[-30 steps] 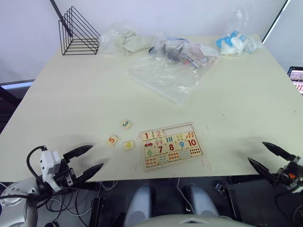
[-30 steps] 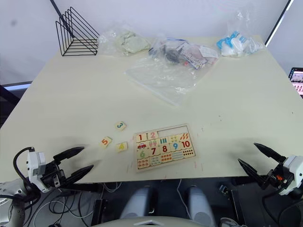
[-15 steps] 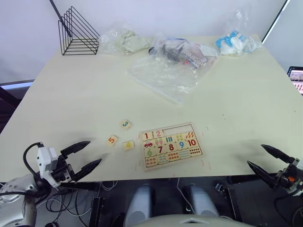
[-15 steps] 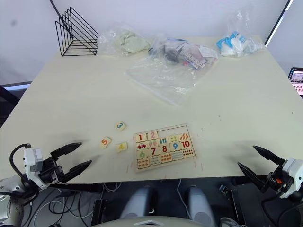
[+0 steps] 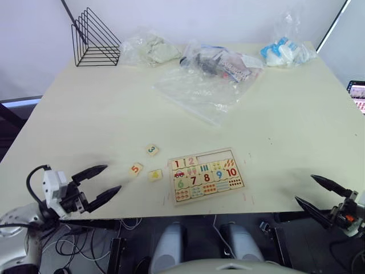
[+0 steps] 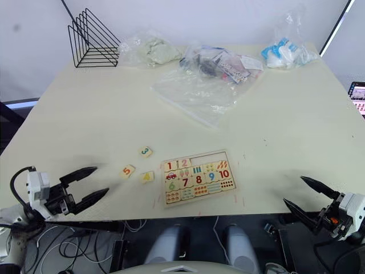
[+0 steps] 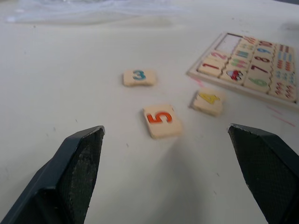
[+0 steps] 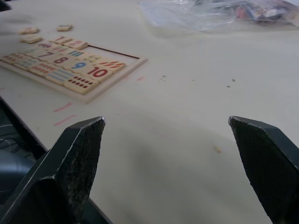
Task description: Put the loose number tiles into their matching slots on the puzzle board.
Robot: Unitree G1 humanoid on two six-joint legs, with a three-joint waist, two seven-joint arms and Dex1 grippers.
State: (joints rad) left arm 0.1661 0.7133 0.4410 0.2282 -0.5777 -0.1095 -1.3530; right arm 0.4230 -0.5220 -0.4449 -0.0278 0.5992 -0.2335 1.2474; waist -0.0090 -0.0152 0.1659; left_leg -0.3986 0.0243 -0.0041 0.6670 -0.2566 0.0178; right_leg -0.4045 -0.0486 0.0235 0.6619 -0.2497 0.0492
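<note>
Left wrist view shows our open left gripper (image 7: pixel 166 172) facing tile 5 (image 7: pixel 161 121); thin tiles could slide away when pinched. Right gripper (image 6: pixel 311 198) is open too.

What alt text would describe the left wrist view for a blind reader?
Three loose number tiles lie on the pale table: tile 5 nearest, tile 4 and tile 3 beyond it. The puzzle board lies further off; the open left gripper holds nothing.

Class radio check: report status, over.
Left gripper, right gripper open, empty. Tiles 3, 4, 5 loose beside puzzle board. Path clear.
</note>
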